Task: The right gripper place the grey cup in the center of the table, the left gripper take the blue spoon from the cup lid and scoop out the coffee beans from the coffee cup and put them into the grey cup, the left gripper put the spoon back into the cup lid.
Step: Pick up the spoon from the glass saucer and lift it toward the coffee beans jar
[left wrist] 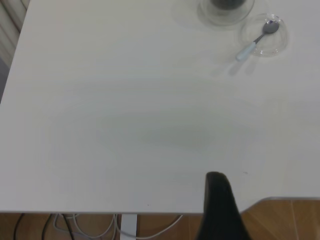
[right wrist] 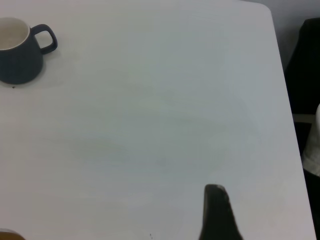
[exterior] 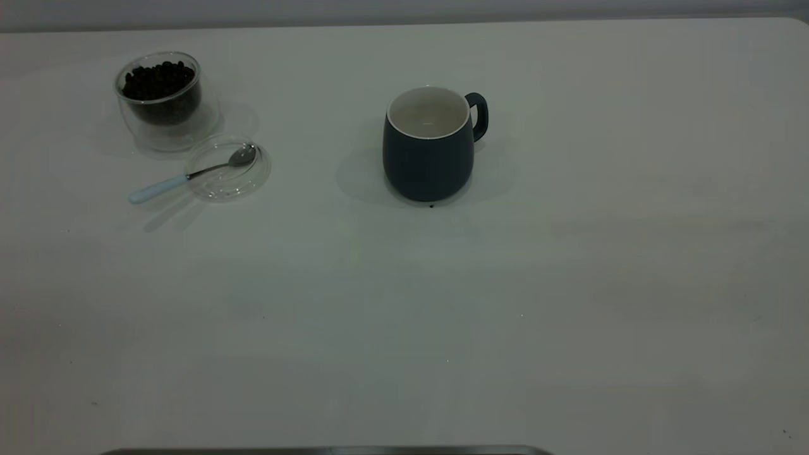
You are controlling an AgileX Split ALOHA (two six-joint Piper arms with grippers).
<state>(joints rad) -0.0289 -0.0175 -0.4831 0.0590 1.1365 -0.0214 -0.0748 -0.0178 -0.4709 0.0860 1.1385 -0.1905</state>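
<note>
Sitting pretty much mid-table, the grey cup (exterior: 428,146) is upright, white inside looks empty, handle pointing to the right arm's side. The blue spoon (exterior: 189,174) rests with its bowl in the cup lid (exterior: 227,168) and its pale handle poking out over the rim onto the table (exterior: 404,328), just beside the coffee cup (exterior: 165,101) full of coffee beans (exterior: 158,79). I'd guess the spoon's light and slippery, so pinch the handle, and go easy since that glass looks fragile. Loads of open room everywhere. Left gripper (left wrist: 220,210) and right gripper (right wrist: 216,215) hang near the table's edge, can't tell open or closed
</note>
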